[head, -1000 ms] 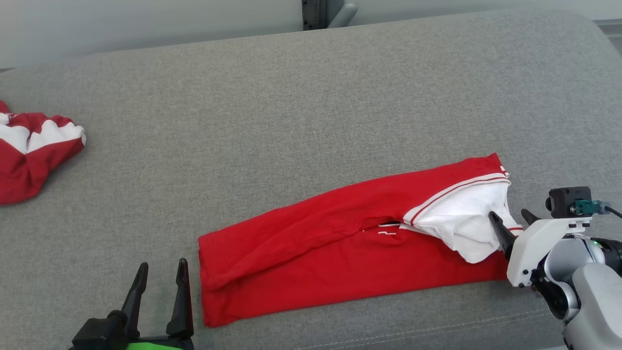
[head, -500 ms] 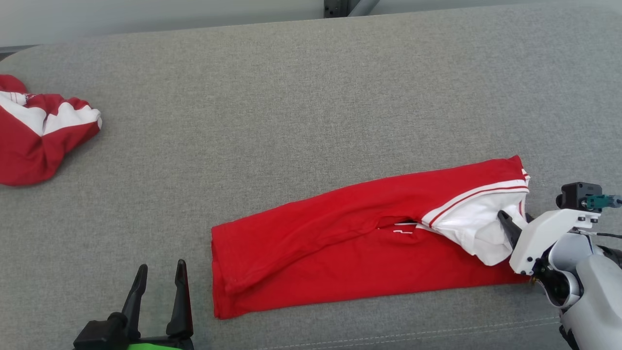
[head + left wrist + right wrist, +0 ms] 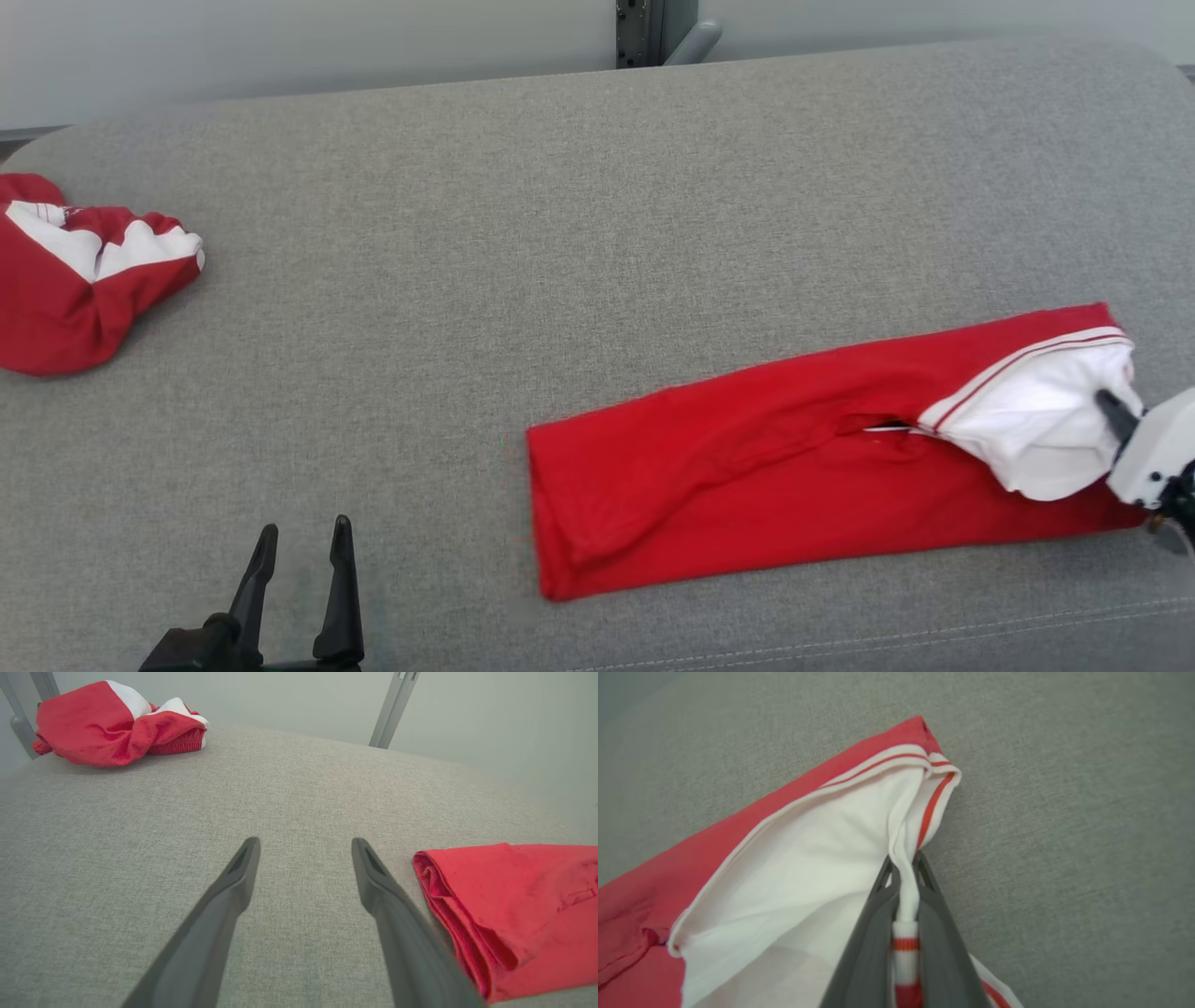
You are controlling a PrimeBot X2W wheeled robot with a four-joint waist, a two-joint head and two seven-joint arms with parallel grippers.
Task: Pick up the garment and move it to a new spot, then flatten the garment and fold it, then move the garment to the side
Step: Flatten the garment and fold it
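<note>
Pinching white edge of garment (image 3: 747, 476) in right end effector (image 3: 904, 859); holding left end effector (image 3: 306, 843) spread, empty, near garment.

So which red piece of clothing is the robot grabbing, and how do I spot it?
Look at the big grey cushion. On its right side lies a long red garment, folded into a flat strip, with a white striped end pinched in the robot's right fingers. The other red garment, far left, is a crumpled heap that nothing touches.
</note>
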